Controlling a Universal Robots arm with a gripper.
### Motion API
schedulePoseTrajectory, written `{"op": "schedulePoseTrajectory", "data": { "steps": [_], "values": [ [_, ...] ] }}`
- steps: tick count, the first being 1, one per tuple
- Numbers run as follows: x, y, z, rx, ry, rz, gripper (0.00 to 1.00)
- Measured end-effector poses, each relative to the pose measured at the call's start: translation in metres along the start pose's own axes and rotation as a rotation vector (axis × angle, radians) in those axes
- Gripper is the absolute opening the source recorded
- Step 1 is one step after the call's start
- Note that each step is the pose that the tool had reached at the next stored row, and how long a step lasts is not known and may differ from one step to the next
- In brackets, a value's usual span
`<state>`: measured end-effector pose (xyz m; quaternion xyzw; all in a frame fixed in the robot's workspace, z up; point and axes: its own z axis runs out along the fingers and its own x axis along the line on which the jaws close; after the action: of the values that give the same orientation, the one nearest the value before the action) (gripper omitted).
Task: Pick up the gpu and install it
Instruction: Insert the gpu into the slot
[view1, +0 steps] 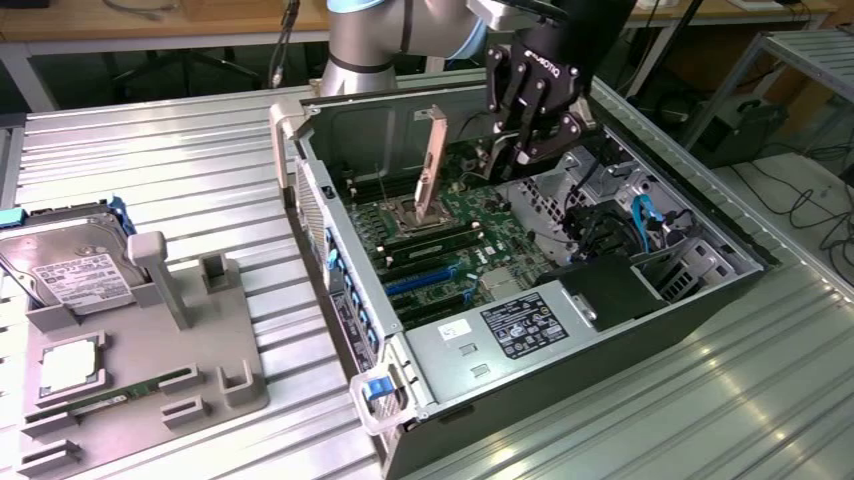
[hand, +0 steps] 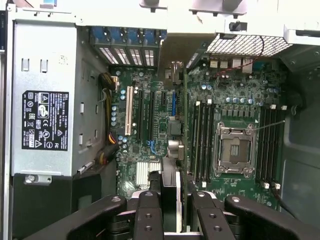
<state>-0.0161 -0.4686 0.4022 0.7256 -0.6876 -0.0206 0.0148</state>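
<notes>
Wrist view: claw (hand: 174, 202) grips gpu (hand: 170, 187) over the board (hand: 150, 100).
Claw is clenched on the gpu, held thin edge down above the board's long slots, prob. so it can slide straight in.

A ribbed metal table surface (view1: 160, 170) is lit brightly, with glare at 4 o'clock. Wooden desks (view1: 147, 25) are seen at 11 o'clock, and a grey metal shelf frame (view1: 787, 60) at 2 o'clock above a cabled floor (view1: 807, 195).
</notes>
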Motion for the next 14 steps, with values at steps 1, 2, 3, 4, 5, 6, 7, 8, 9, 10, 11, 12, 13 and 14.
{"op": "schedulePoseTrajectory", "data": {
  "steps": [1,2,3,4,5,6,7,8,9,10,11,12,13,14],
  "values": [
    [0.0,0.0005,0.0011,0.0023,0.0002,0.0,0.28],
    [0.0,0.0011,0.002,0.0043,0.0006,0.001,0.28],
    [0.0,0.0018,0.0028,0.006,0.0008,0.001,0.28],
    [0.0,0.0025,0.0036,0.0081,0.0014,0.001,0.28],
    [0.0,0.0034,0.0047,0.0109,0.0017,0.001,0.28],
    [0.0,0.0034,0.0053,0.012,0.0017,0.001,0.28],
    [0.0,0.0033,0.0061,0.013,0.0018,0.001,0.28],
    [0.0,0.0033,0.007,0.0135,0.0018,0.001,0.28],
    [0.0,0.0033,0.0084,0.0139,0.0017,0.001,0.28],
    [0.0,0.0032,0.0096,0.0142,0.0017,0.001,0.28],
    [0.0,0.0031,0.0108,0.0144,0.0018,0.001,0.28],
    [0.0,0.0031,0.0127,0.0148,0.0018,0.001,0.28],
    [0.0,0.003,0.0147,0.0151,0.0019,0.001,0.28],
    [0.0,0.0029,0.0162,0.0156,0.0019,0.001,0.28]
  ]
}}
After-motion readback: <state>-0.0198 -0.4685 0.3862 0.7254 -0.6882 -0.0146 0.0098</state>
